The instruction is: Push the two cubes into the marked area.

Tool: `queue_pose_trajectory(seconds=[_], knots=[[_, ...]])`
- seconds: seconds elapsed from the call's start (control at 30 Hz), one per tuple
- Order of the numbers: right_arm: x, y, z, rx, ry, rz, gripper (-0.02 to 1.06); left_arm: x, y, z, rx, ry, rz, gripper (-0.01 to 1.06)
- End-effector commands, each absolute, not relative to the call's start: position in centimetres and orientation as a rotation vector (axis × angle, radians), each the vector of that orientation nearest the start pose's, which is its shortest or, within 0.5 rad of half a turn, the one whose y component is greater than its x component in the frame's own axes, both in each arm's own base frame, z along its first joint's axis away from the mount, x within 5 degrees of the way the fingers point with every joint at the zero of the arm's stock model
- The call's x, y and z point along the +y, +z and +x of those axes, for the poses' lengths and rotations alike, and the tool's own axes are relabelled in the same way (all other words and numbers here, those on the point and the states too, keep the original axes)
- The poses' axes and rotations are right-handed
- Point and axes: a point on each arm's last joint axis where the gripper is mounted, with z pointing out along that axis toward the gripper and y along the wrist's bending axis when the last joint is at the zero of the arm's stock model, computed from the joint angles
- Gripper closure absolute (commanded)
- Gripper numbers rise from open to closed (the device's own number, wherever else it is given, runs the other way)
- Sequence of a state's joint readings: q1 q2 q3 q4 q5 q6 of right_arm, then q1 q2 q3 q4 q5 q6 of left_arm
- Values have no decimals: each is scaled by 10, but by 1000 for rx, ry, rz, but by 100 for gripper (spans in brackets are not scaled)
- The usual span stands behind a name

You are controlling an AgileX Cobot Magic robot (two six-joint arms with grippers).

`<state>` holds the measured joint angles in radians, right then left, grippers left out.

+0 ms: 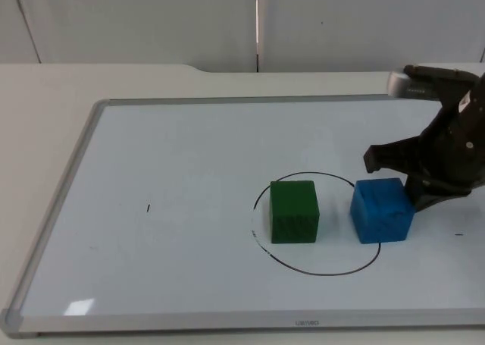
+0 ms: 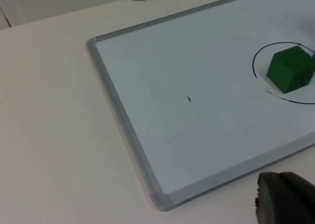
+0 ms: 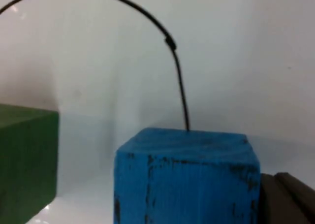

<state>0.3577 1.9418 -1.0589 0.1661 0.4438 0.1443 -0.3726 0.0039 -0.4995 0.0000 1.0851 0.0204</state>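
- Blue cube sits on the whiteboard, touching the right end effector on the side facing the arm; it straddles the drawn circle, roughly half inside.
- Green cube lies beyond the blue one as seen from the right end effector, apart from it and fully inside the circle.
- Right end effector: fingers spread wide, nothing held; one finger stands behind the blue cube, the other presses its outer side.
- Left end effector waits off the whiteboard's edge, well apart from both cubes; cannot tell how its fingers stand.
- Step in hand, by my reading: push the blue cube on across the line. Keep contact low and centred so it slides without turning, move slowly, and stop short of bumping the green cube out.
- Count: two cubes (one blue, one green), one circle, one whiteboard on the table.
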Motion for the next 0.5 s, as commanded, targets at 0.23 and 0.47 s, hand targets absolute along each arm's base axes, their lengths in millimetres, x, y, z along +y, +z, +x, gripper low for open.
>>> queue_pose_trajectory(seconds=[0.23, 0.47], knots=[[139, 125, 334, 2816, 285, -84, 105, 2, 275, -5, 2032, -214, 403, 105], [140, 125, 334, 2818, 298, -64, 105, 2, 275, -5, 2032, -214, 403, 105]])
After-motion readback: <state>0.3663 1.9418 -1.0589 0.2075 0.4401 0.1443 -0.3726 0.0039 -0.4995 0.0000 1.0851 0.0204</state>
